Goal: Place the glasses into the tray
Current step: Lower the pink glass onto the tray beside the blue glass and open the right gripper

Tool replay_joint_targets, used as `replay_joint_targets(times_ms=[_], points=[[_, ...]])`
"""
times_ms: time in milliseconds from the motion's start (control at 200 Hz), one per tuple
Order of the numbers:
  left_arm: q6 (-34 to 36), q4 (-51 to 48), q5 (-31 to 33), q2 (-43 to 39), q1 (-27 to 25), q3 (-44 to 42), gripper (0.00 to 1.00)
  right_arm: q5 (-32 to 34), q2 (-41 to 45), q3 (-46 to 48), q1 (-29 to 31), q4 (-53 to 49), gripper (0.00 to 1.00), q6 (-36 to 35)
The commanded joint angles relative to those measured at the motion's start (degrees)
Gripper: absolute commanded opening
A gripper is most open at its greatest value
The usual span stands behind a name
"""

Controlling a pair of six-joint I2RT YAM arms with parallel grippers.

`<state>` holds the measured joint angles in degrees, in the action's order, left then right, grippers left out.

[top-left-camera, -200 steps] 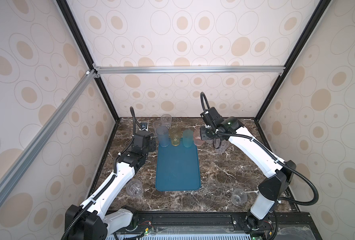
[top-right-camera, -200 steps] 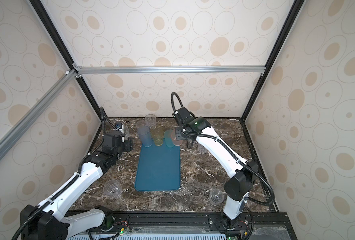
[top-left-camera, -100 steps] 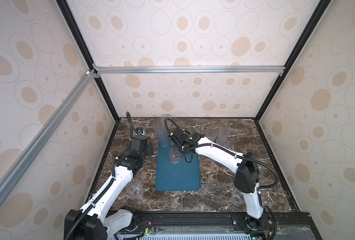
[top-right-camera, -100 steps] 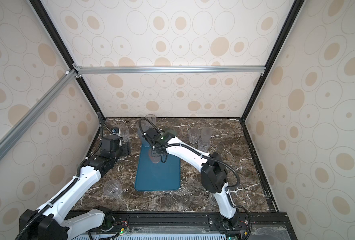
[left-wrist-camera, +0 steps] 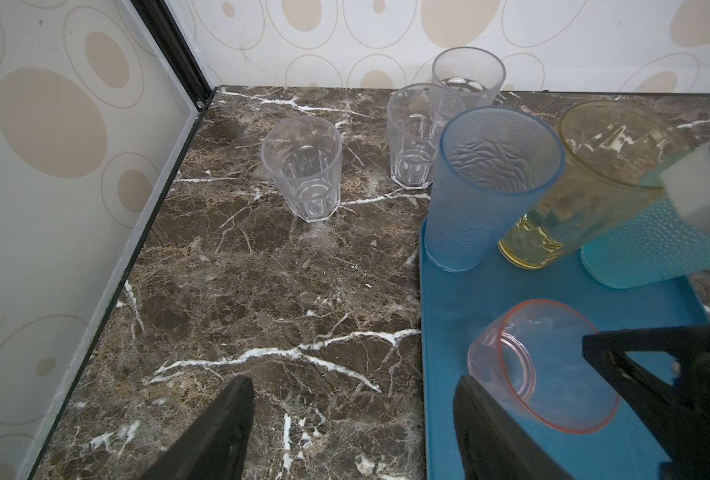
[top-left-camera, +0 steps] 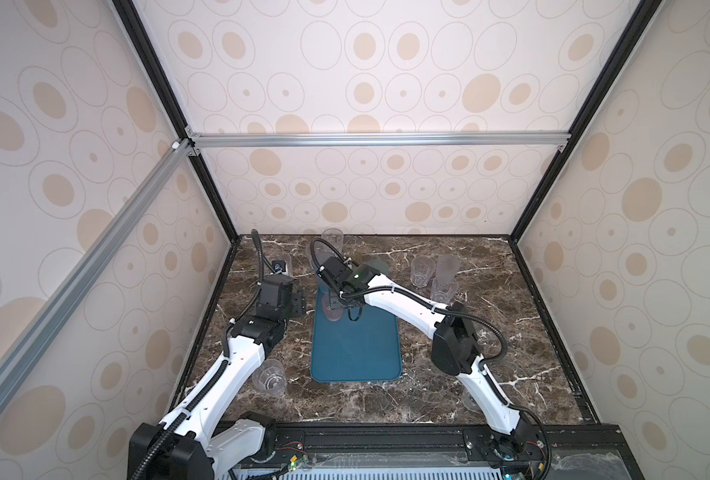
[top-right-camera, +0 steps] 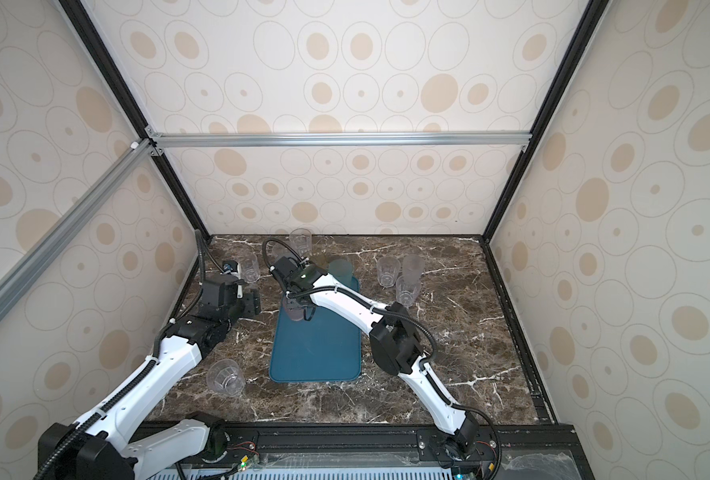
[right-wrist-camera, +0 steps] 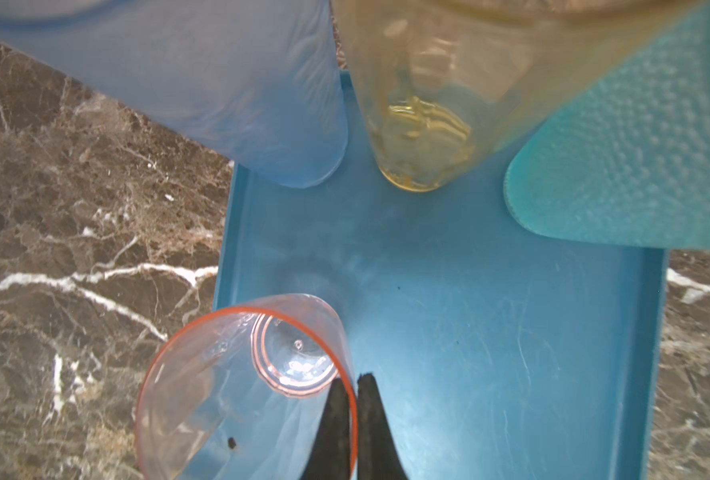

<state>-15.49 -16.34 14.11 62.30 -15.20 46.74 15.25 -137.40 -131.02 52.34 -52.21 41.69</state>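
– Pink glass [right-wrist-camera: 241, 386]: where is it on your screens?
– Over the tray [right-wrist-camera: 469, 311], far-left part, tilted rather than upright. My right gripper [right-wrist-camera: 351, 380] has it by the rim, with one finger inside the wall and one outside, pressed together on it. Whether the base touches the tray floor I can't tell; the top views are too small there.
– Left side?
– My left gripper [left-wrist-camera: 352, 384] is spread wide with nothing between the fingers. It hangs over the marble [left-wrist-camera: 241, 270], just beside the tray's left edge.
– What else is on the tray?
– Three stand upright along the far end. The blue glass [left-wrist-camera: 482, 187] is at the left corner, the yellow glass [left-wrist-camera: 586, 187] in the middle, and the teal glass [left-wrist-camera: 644, 245] at the right.
– And off it?
– There are three clear glasses [left-wrist-camera: 301, 166] on the marble beyond the far-left corner. In both top views I see a right cluster [top-left-camera: 422, 270] of three standing well apart from the tray. A front glass [top-left-camera: 268, 374] stands close by my left arm.
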Motion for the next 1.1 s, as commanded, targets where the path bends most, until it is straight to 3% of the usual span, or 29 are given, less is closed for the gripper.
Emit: replay_joint_targets(times_ms=[0,425,725,1095], points=[[-0.74,0.28,-0.7,-0.08,0.48,0.46,0.75,1.79,-3.05,-4.16,0.44,-2.24,0.01,1.88],[-1.12,0.53,-1.89,0.1,0.53,0.08,0.74,3.21,-7.44,-8.28,0.4,-2.01,0.04,2.94],[-1.25,0.41,-2.33,0.78,0.52,0.71,0.74,-2.47,-4.77,-7.32,0.45,-0.74,0.31,2.76],[-0.61,-0.6,-0.95,1.13,0.53,2.95,0.74,-5.51,5.03,-1.13,-0.03,0.89,0.42,1.46]])
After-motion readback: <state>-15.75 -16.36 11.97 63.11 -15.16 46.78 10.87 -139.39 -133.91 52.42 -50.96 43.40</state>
